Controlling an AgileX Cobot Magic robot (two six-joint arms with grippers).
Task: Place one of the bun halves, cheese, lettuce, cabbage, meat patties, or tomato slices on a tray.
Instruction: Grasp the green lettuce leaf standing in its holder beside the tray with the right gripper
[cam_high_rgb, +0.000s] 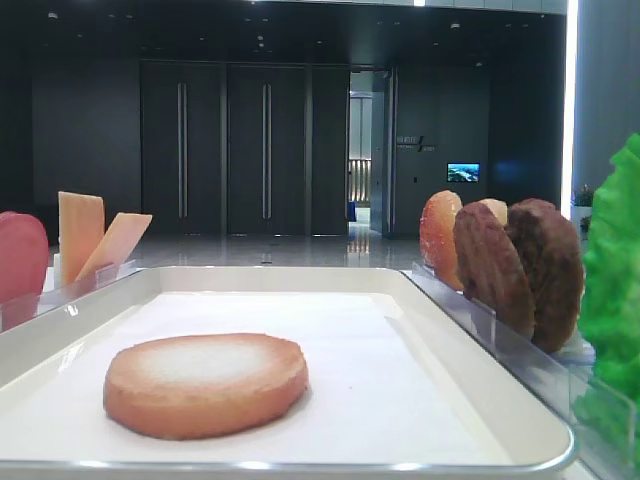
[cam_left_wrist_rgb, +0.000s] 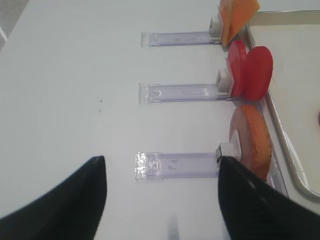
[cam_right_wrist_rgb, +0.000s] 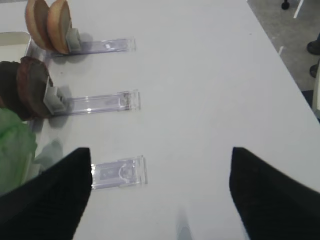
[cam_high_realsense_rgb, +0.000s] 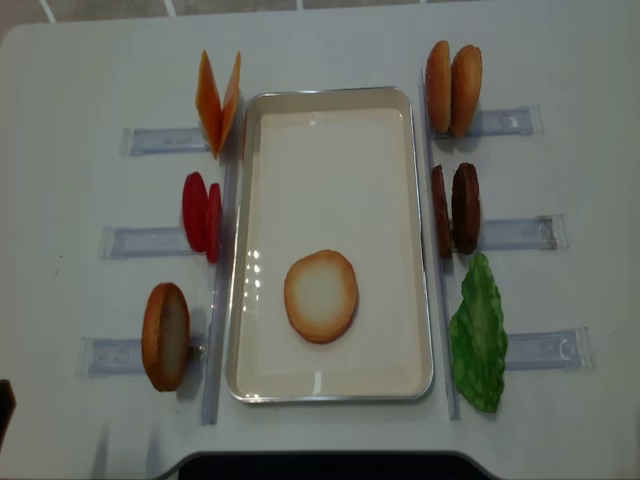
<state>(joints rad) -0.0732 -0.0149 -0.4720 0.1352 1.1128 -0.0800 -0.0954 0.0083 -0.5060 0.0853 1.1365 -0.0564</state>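
Observation:
One bun half (cam_high_realsense_rgb: 320, 296) lies pale face up on the white tray (cam_high_realsense_rgb: 330, 95). Left of the tray stand cheese (cam_high_realsense_rgb: 218, 100), tomato slices (cam_high_realsense_rgb: 200, 215) and another bun half (cam_high_realsense_rgb: 165, 335). On its right stand two bun halves (cam_high_realsense_rgb: 452, 87), meat patties (cam_high_realsense_rgb: 455, 208) and lettuce (cam_high_realsense_rgb: 478, 335). Cabbage is out of view. My left gripper (cam_left_wrist_rgb: 162, 200) is open over bare table, beside the bun half (cam_left_wrist_rgb: 252, 137) on that side. My right gripper (cam_right_wrist_rgb: 160, 195) is open too, beside the lettuce (cam_right_wrist_rgb: 15, 140). Neither holds anything.
Narrow clear plastic holders (cam_high_realsense_rgb: 520, 232) stick out from both long sides of the tray, one (cam_left_wrist_rgb: 175, 165) between the left fingers and one (cam_right_wrist_rgb: 117, 172) by the right gripper's left finger. The table's right edge (cam_right_wrist_rgb: 295, 75) drops to the floor.

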